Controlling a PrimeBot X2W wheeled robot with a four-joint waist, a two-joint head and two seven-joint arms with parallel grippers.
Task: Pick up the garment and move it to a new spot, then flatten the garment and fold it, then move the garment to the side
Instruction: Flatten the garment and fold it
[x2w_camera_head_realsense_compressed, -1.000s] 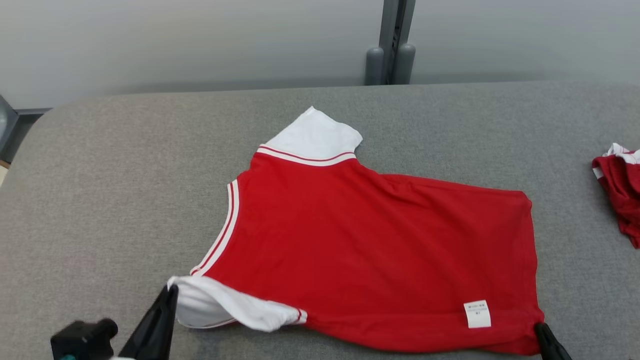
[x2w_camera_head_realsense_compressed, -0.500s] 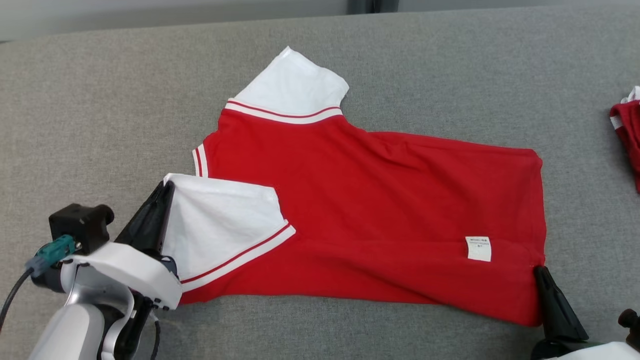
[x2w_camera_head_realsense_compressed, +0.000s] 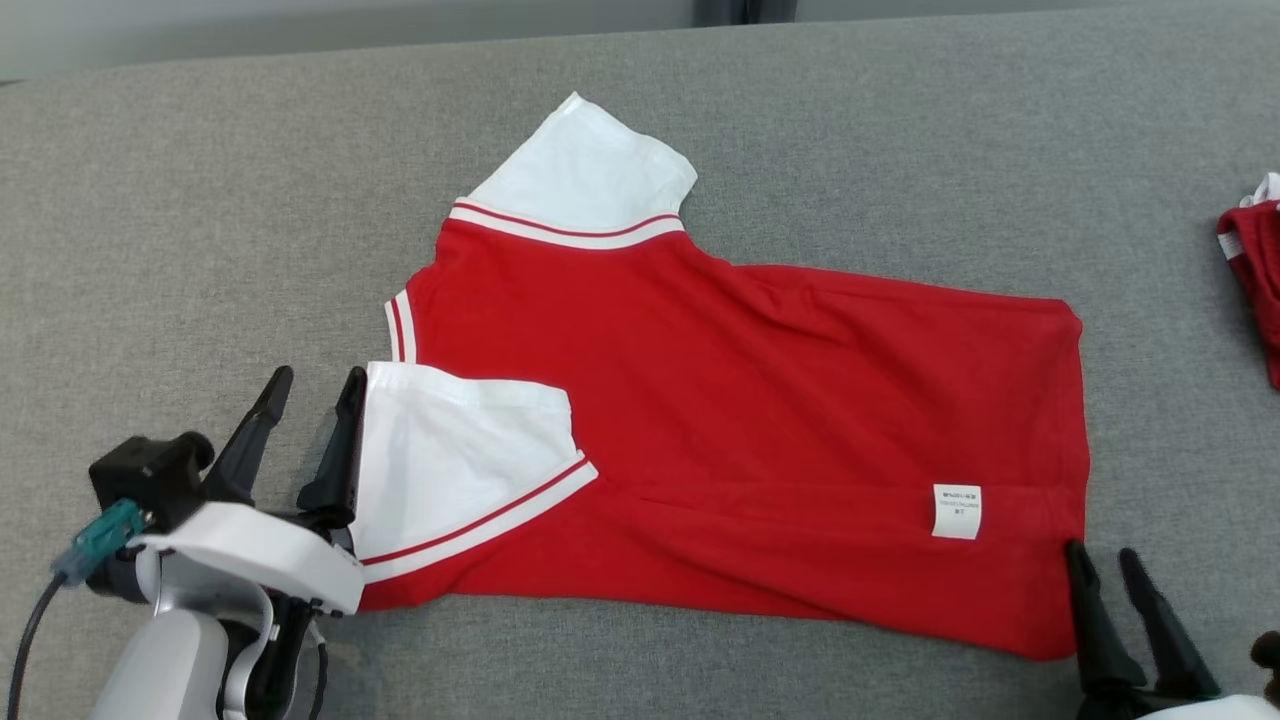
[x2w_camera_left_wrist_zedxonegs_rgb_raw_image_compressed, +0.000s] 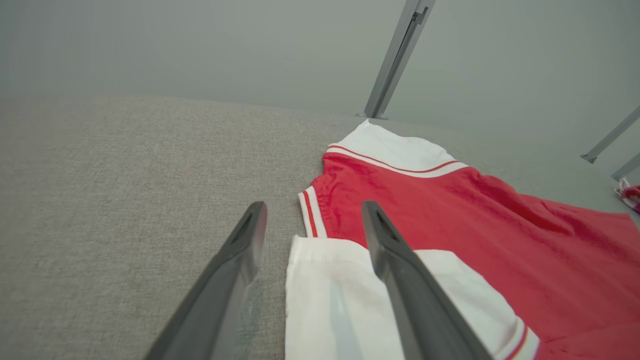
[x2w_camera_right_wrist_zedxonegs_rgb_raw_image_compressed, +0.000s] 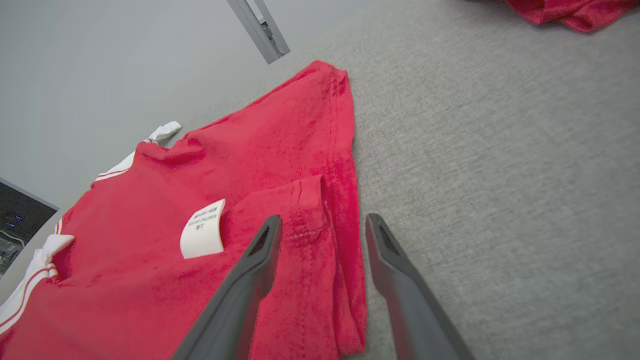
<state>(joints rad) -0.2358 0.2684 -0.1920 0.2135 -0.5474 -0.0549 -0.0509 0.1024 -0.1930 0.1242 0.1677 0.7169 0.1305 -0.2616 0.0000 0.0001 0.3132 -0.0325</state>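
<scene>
Even, bright light; faint shadow by the left hand (x2w_camera_head_realsense_compressed: 319, 374); wrist-view edges warped.

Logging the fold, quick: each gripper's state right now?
Left gripper: open, holding nothing, at the white sleeve.
Right gripper: open, holding nothing, at the hem.

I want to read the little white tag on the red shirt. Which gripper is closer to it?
Right. The right gripper is at the hem corner of the shirt, just beside the tag; the left gripper is far across, at the folded white sleeve.
</scene>
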